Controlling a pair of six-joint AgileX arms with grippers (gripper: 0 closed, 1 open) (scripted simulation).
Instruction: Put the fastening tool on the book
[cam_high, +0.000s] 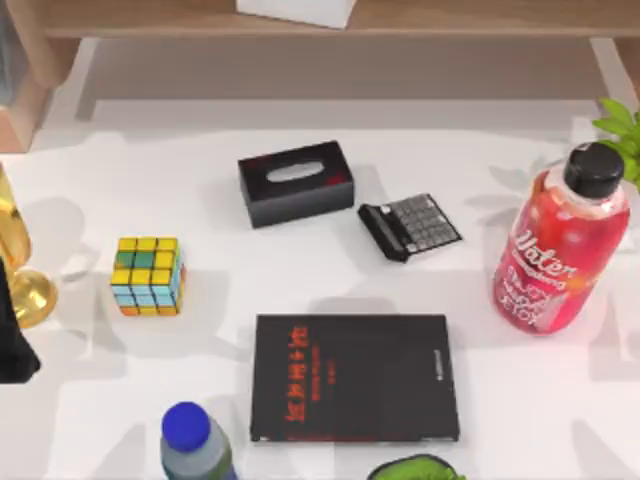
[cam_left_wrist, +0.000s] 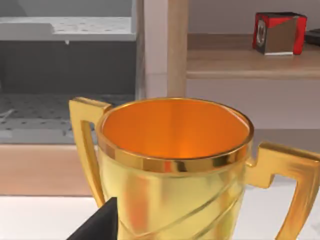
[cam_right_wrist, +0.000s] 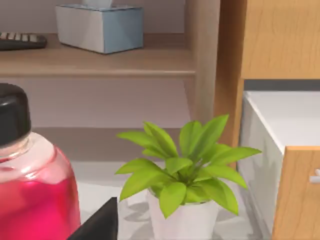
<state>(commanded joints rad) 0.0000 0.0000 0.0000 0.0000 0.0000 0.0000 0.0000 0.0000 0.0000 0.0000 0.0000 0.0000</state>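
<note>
The book (cam_high: 355, 377) lies flat at the front middle of the table, a wide black cover with red characters near its left side. Nothing rests on it. The fastening tool is out of view; a green and black object (cam_high: 417, 468) pokes in at the front edge just right of the book, and I cannot tell what it is. My left arm (cam_high: 12, 345) is parked at the table's left edge, its gripper (cam_left_wrist: 97, 227) close in front of a gold trophy (cam_left_wrist: 172, 165). My right gripper (cam_right_wrist: 97, 225) sits by a red bottle (cam_right_wrist: 30, 195) and a potted plant (cam_right_wrist: 182, 175).
A black tissue box (cam_high: 296, 183) and a calculator (cam_high: 410, 227) lie behind the book. A colour cube (cam_high: 148, 275) stands to the left, the red bottle (cam_high: 560, 250) to the right, a blue-capped bottle (cam_high: 195, 440) at the front left. A wooden shelf (cam_high: 320, 20) runs along the back.
</note>
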